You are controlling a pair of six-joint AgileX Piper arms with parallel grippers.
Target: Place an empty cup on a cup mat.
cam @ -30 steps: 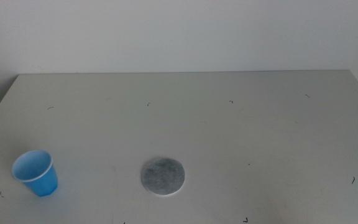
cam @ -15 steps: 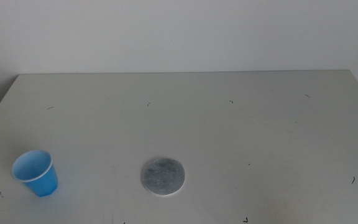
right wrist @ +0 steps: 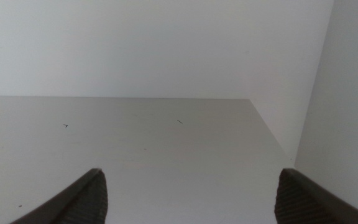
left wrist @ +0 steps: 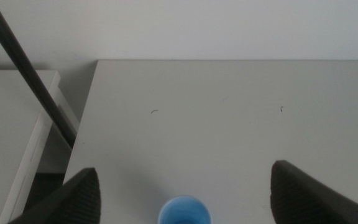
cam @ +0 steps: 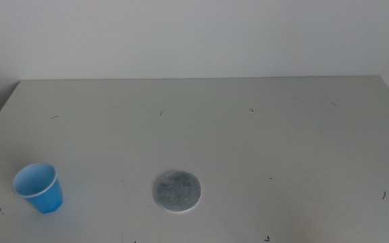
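The blue cup (cam: 39, 187) stands upright and empty near the table's front left corner. It also shows in the left wrist view (left wrist: 184, 211), between and beyond my left gripper (left wrist: 185, 198), whose jaws are wide open above the table's front left. The grey round cup mat (cam: 177, 191) lies flat at the front, left of centre, a short way right of the cup, with nothing on it. My right gripper (right wrist: 194, 196) is open over the table's right part, with only bare table in its view. Neither arm shows in the middle view.
The white table (cam: 248, 142) carries only small dark specks. A white wall stands behind it. In the left wrist view a white shelf (left wrist: 17, 124) and a dark rod (left wrist: 30, 74) stand beside the table's left edge.
A dark gripper tip at the bottom left edge of the middle view one second ago has left that view. The cup and the mat have not moved.
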